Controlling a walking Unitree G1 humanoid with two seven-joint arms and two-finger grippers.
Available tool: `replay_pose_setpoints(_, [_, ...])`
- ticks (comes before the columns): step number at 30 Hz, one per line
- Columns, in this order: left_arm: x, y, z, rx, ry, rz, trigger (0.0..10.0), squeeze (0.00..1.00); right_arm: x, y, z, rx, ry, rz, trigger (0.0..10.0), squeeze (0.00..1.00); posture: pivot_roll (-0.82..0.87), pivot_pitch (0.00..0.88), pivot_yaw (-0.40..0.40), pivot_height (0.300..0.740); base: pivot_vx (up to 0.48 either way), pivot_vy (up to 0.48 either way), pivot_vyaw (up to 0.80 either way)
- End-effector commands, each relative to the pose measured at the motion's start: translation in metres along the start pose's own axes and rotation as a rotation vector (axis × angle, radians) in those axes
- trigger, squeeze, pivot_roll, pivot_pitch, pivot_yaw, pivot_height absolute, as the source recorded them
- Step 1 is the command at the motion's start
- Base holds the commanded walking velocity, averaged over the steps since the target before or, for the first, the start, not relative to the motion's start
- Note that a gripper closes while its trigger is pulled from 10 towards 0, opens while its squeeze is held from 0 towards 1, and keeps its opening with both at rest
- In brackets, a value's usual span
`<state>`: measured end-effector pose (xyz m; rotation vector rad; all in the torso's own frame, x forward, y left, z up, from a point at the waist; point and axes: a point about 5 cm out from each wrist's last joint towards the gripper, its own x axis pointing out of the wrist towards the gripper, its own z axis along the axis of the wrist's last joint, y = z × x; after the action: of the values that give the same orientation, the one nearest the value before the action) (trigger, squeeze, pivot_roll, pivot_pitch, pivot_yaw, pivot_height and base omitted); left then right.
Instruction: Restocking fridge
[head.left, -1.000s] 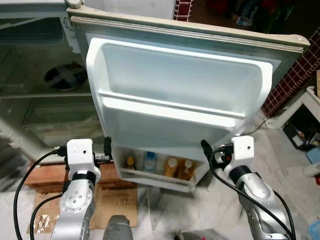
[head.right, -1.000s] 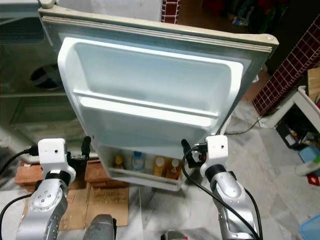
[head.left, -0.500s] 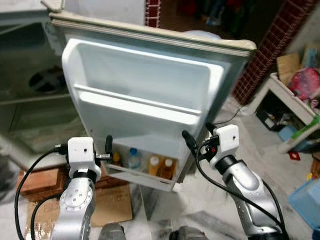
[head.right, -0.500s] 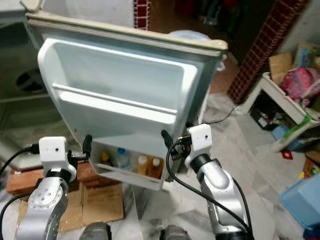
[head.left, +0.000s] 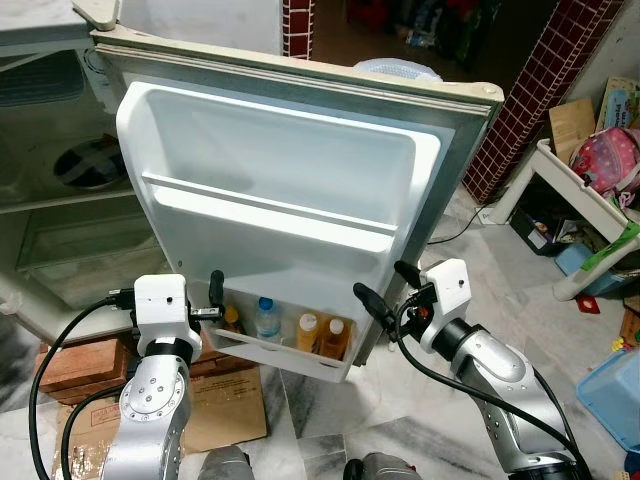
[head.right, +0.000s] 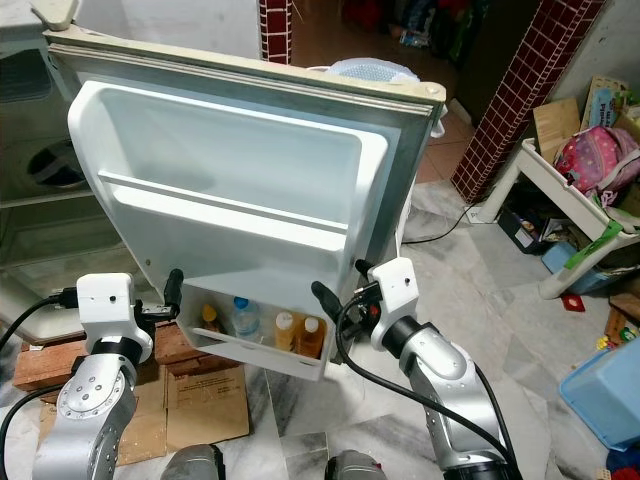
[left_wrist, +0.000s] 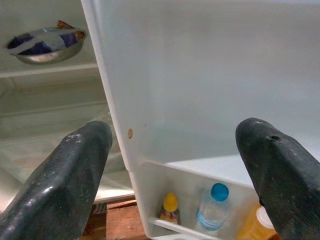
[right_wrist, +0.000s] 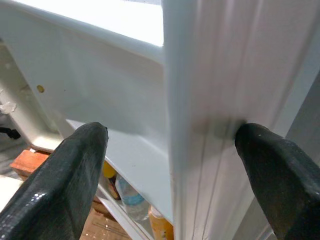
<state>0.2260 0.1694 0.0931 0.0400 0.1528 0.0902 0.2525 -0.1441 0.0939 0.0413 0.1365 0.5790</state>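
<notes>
The fridge door (head.left: 290, 170) stands wide open, its white inner liner facing me. Its bottom bin (head.left: 285, 358) holds a small yellow-capped bottle (head.left: 232, 318), a blue-capped water bottle (head.left: 266, 320) and two orange bottles (head.left: 320, 335). My left gripper (head.left: 213, 298) is open and empty, just off the bin's left corner (left_wrist: 145, 200). My right gripper (head.left: 385, 287) is open at the door's outer edge (right_wrist: 200, 115). One finger sits on each side of that edge.
A steel bowl (head.left: 90, 165) rests on a glass shelf inside the fridge. Bricks (head.left: 75, 360) and flattened cardboard (head.left: 230, 410) lie on the floor under the door. To the right are a white table (head.left: 580, 195) with a pink bag (head.left: 605, 160), a blue tub (head.left: 615, 400) and a brick pillar (head.left: 530, 90).
The camera has swung to the right, bringing the table and tub into view. My right gripper has closed in on the door's outer edge. The left arm has moved slightly.
</notes>
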Motion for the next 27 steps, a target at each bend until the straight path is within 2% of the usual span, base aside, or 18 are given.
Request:
replay_pose_setpoints(1, [0.000, 0.000, -0.002, -0.005, 0.007, -0.004, 10.0, 0.00, 0.001, -0.001, 0.001, -0.005, -0.004, 0.004, 10.0, 0.00, 0.04, 0.044, -0.024, 0.740, 0.000, 0.000, 0.00])
replay_pose_setpoints(5, [0.000, -0.001, -0.002, -0.002, 0.009, -0.007, 10.0, 0.00, 0.003, 0.000, 0.000, 0.002, 0.002, 0.012, 10.0, 0.00, 0.04, 0.040, -0.024, 0.740, -0.068, 0.000, 0.00])
replay_pose_setpoints(22, [0.004, -0.001, -0.002, 0.004, 0.004, -0.008, 10.0, 0.00, 0.007, 0.000, -0.005, -0.009, 0.021, 0.026, 10.0, 0.00, 0.04, 0.035, -0.023, 0.740, -0.371, 0.000, 0.00])
replay_pose_setpoints(27, [0.008, 0.000, 0.003, 0.000, -0.015, 0.004, 10.0, 0.00, 0.013, -0.007, 0.002, -0.041, -0.001, -0.027, 10.0, 0.00, 0.05, 0.042, -0.022, 0.740, 0.000, 0.000, 0.00])
